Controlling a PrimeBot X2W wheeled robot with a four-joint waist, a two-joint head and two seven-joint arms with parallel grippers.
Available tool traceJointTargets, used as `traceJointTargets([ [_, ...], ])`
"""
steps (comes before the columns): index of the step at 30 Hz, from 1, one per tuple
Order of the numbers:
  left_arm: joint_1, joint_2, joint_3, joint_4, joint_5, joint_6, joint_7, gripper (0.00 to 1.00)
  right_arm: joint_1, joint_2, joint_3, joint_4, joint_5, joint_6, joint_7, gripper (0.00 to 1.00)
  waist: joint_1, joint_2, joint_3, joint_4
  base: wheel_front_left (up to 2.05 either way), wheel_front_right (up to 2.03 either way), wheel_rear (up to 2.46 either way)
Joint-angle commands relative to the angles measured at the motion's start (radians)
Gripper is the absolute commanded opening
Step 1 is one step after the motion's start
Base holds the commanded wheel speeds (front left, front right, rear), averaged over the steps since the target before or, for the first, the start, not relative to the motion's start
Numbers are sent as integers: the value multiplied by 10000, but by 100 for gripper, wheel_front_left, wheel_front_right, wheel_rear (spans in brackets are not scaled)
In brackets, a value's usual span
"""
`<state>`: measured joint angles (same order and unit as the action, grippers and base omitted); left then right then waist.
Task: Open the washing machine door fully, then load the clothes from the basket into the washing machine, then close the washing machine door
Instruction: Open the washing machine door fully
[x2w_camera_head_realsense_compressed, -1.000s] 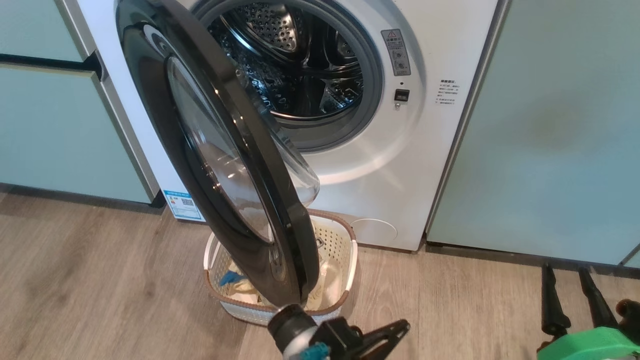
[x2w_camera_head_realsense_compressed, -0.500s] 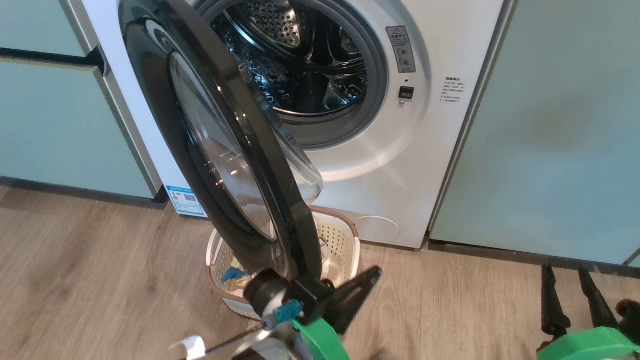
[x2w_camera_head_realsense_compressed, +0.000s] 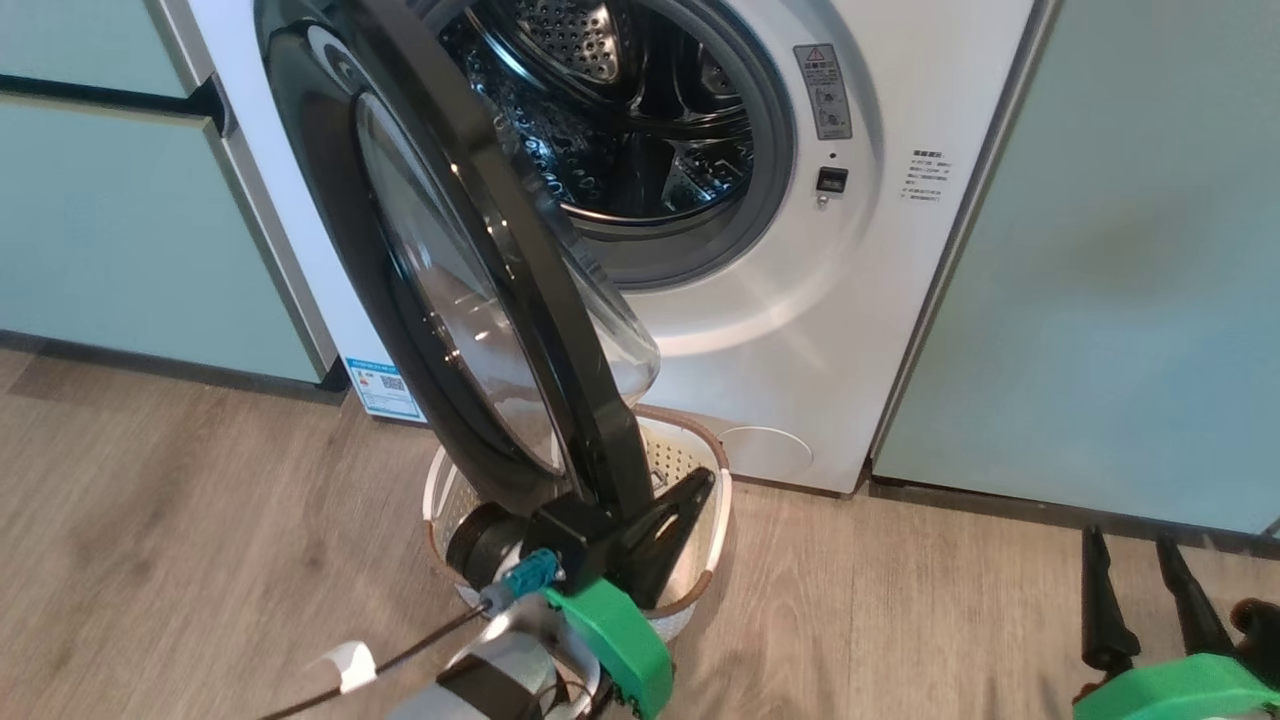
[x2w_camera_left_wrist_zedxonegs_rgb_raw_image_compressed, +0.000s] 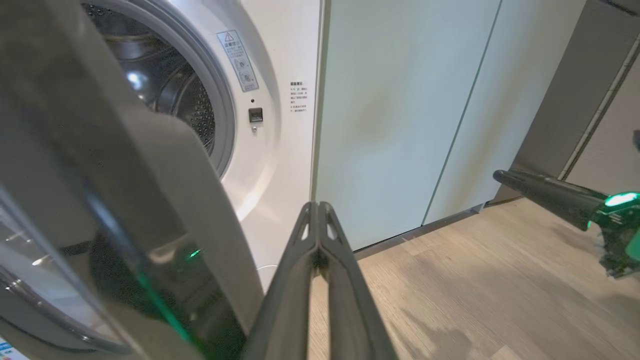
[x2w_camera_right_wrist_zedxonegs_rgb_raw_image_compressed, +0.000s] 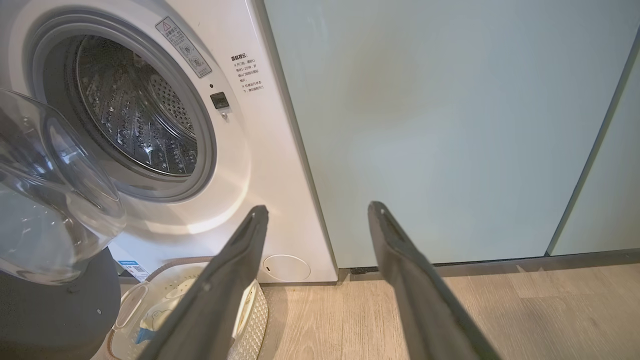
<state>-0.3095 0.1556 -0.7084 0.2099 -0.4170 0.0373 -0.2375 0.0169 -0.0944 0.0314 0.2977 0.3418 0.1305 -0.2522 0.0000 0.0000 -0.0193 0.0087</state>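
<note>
Two arms, one working. The left gripper (x2w_camera_head_realsense_compressed: 690, 500) has risen against the lower rim of the washing machine door (x2w_camera_head_realsense_compressed: 320, 200), fingers shut and empty. The door stands half open above the basket (x2w_camera_head_realsense_compressed: 690, 425) of clothes (x2w_camera_right_wrist_zedxonegs_rgb_raw_image_compressed: 165, 312), so I judge it needs swinging wider. The right gripper (x2w_camera_head_realsense_compressed: 1130, 540) waits low, fingers spread, holding nothing.

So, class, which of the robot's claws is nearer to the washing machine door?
Left. The left claw, shut, is right at the lower edge of the washing machine door; the right claw, open, hangs well off to the right over the floor.
</note>
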Motion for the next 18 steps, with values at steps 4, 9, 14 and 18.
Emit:
traceJointTargets([
  [4, -563, 129, 612, -219, -162, 140, -111, 0, -361, -216, 211, -262, 1, 2, -95, 100, 0, 0, 14, 92, 0, 0, 0],
  [9, -530, 207, 635, -215, -221, 106, -127, 0, -364, -220, 225, -240, 9, 2, -95, 100, 0, 0, -13, 183, 0, 0, 0],
  [14, -445, 383, 615, -328, -252, 93, -60, 0, -352, -210, 262, -225, 17, 2, -95, 100, 0, 0, -55, 243, 0, 0, 0],
  [18, -361, 569, 613, -463, -253, 126, 40, 0, -345, -207, 256, -233, 38, 2, -95, 100, 0, 0, -62, 305, 0, 0, 0],
])
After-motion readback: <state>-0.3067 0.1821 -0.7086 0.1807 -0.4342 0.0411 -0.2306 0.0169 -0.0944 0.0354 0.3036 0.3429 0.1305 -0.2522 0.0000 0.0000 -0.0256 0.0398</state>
